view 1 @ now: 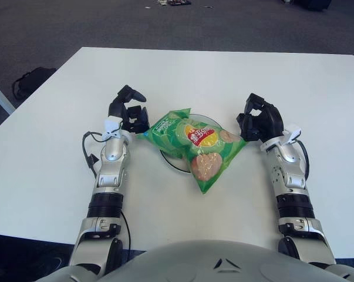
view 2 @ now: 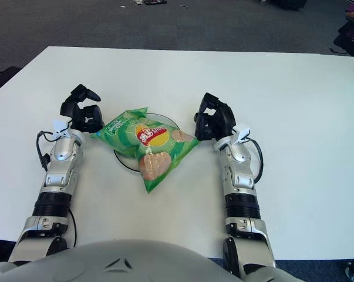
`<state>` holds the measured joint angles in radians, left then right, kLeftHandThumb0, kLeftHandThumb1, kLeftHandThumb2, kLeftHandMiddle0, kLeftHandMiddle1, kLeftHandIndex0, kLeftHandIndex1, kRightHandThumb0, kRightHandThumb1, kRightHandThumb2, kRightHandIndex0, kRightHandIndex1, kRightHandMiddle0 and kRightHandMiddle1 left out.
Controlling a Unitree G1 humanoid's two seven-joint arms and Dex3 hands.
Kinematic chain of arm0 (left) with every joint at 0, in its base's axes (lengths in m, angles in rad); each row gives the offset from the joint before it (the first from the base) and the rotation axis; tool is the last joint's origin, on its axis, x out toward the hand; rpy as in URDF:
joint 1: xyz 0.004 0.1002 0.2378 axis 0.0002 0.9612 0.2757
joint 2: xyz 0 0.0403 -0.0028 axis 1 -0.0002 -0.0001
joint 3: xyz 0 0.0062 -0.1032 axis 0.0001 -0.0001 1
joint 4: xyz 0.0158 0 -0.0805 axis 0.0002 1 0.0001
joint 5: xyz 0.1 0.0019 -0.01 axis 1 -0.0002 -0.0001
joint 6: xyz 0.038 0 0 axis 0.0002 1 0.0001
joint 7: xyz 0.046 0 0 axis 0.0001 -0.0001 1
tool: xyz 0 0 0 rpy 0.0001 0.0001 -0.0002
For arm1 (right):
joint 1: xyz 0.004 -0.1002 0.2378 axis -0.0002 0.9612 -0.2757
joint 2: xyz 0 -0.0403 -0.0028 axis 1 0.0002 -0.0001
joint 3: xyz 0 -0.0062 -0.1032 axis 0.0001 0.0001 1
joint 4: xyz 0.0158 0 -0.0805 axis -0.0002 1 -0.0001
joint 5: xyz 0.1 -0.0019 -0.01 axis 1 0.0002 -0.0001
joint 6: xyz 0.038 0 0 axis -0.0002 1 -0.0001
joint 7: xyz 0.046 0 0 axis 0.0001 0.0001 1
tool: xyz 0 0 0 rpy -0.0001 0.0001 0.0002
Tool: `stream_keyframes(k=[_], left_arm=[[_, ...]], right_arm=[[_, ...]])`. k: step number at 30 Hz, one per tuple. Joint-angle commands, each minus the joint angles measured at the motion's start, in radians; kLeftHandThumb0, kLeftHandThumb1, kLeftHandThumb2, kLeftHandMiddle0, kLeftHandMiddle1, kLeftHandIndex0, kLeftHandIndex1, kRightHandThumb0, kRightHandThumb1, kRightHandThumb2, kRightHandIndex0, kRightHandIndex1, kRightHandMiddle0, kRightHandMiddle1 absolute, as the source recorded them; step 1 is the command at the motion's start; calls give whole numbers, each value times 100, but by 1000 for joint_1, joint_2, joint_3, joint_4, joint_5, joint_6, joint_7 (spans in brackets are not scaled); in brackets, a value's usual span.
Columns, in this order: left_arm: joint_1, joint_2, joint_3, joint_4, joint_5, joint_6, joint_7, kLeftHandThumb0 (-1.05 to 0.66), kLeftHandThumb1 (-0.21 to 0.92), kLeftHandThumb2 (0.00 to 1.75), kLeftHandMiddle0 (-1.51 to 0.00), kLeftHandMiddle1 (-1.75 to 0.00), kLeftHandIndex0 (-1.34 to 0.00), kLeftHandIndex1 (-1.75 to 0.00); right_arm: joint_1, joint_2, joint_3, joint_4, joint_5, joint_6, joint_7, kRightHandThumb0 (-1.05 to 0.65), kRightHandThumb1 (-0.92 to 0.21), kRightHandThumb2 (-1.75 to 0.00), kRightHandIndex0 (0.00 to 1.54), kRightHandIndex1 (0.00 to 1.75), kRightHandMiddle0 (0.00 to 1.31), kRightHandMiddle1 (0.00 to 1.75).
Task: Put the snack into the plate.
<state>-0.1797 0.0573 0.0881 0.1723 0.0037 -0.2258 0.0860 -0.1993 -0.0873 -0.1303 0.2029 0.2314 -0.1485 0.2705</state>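
Snack bag [view 1: 195, 144] was a green crisp packet with a red and yellow logo patch at its centre and pictures of round pinkish slices printed on its front. It lay flat and slightly crumpled across the plate [view 1: 172, 163], covering most of it; only thin arcs of the plate's rim showed at the bag's lower left and upper right sides. One corner of the bag pointed toward the desk's near edge and overhung the plate. Plate and bag sat around the middle of the white desk [view 1: 223, 76], somewhat closer to its near edge than to its far edge.

Left hand [view 1: 128, 114] stood just beside the bag's left corner, fingers curled and gripping nothing; contact with the bag could not be confirmed. Right hand [view 1: 259, 121] stood just beside the bag's right corner, fingers likewise curled inward and empty. Both forearms extended back toward the near edge.
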Motion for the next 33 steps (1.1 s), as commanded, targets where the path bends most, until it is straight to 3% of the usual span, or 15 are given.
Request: stream_keyframes(k=[1, 33], left_arm=[[165, -44, -10, 86, -6, 8, 1, -52, 22, 144, -141, -175, -70, -175], [171, -42, -17, 75, 11, 16, 11, -52, 22, 144, -142, -175, -70, -175]], right_arm=[[106, 40, 1, 57, 17, 10, -2, -56, -13, -155, 139, 175, 78, 175], [108, 36, 8, 46, 0, 22, -14, -57, -12, -156, 138, 175, 78, 175]])
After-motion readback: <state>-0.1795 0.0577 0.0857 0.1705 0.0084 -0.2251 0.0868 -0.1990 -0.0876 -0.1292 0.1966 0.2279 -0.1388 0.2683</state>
